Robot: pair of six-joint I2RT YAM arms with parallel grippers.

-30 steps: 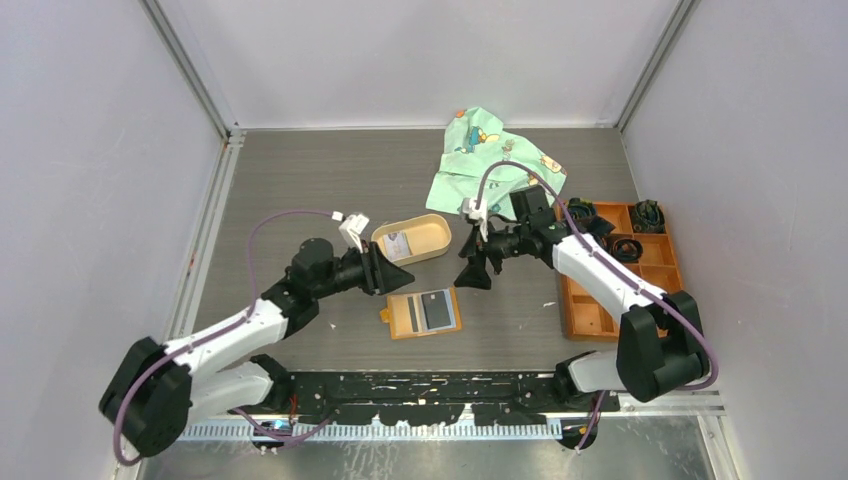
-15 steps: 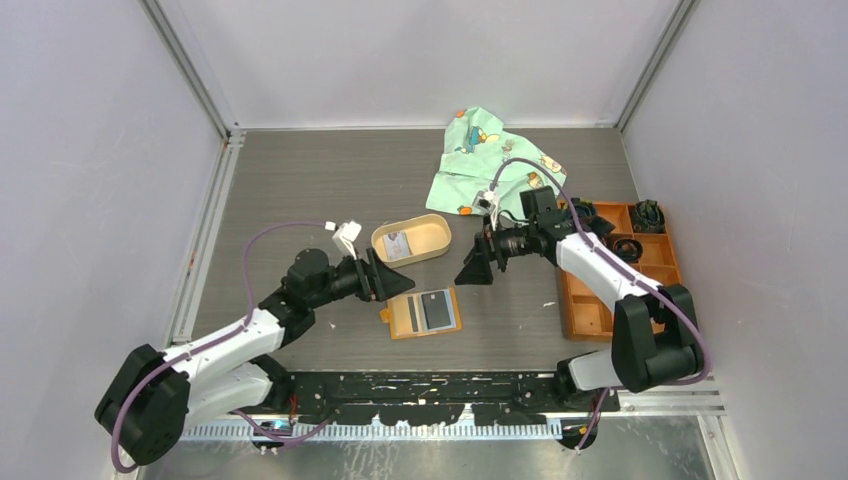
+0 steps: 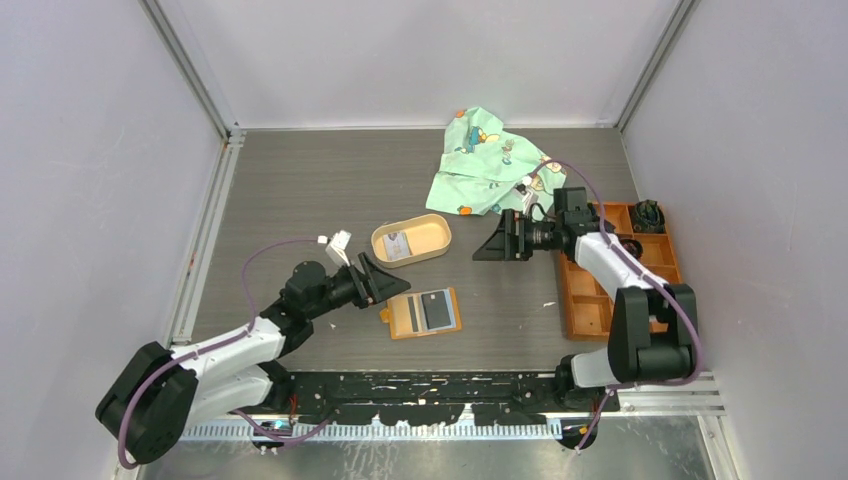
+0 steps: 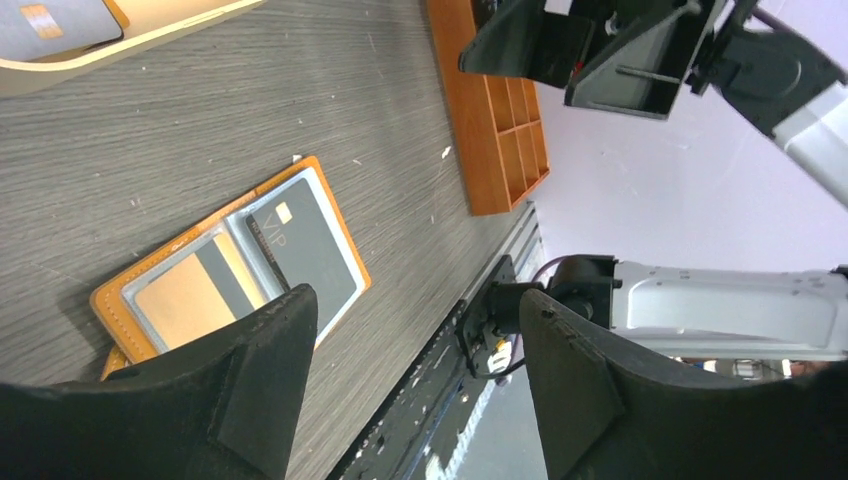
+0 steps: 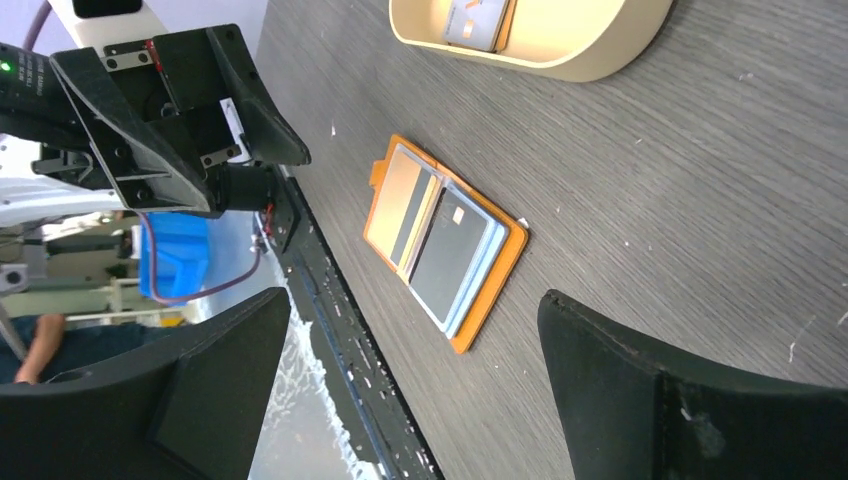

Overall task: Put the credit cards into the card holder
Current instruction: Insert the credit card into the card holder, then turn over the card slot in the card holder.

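Note:
The orange-tan card holder lies open and flat on the table near the front middle, with a dark card and light cards beneath it on its right half; it also shows in the left wrist view and the right wrist view. Another light card lies in the oval tan tray. My left gripper is open and empty, just left of the holder. My right gripper is open and empty, raised to the right of the tray.
A green patterned cloth lies at the back. A large orange compartment box with dark rings stands at the right, beside my right arm. The black rail runs along the front edge.
My left gripper has hardly moved. My right gripper has pulled back to the right and toward the back, away from the table's middle. Holder and cards have not moved.

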